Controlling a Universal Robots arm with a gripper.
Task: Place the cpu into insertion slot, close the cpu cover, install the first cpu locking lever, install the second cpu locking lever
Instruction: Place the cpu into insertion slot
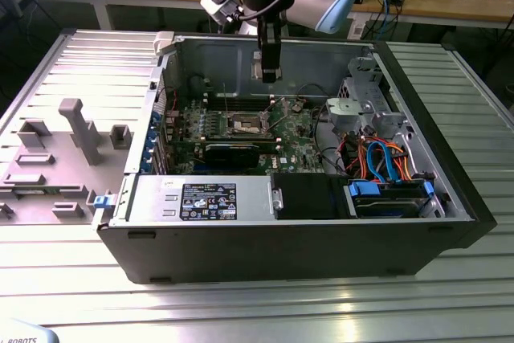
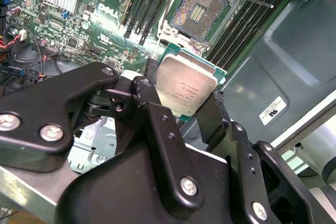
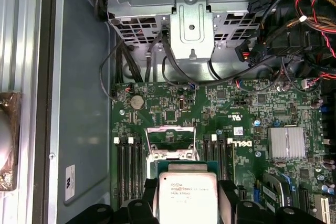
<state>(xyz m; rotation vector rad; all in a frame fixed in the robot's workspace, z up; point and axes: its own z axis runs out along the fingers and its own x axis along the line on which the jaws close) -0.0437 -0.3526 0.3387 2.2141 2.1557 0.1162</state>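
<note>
Currently: cpu (image 2: 186, 90) clamped between gripper (image 2: 182, 100) jaws, held above motherboard (image 2: 79, 30), near but apart from empty insertion slot (image 2: 198, 10); cpu cover (image 3: 170, 142) raised open; all four steps outstanding

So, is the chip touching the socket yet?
Apart. In the second wrist view the chip sits clamped in the gripper, clear of the socket, whose whole bare centre shows beyond it.

light: bright, even, from overhead | exterior view: pale glare bands on the ribbed desk (image 1: 241, 311); computer case (image 1: 241, 251) interior in shadow | second wrist view: the cpu (image 2: 189, 85) top shines; black gripper (image 2: 181, 95) links carry soft highlights | first wrist view: heatsink (image 3: 286, 142) glares white
</note>
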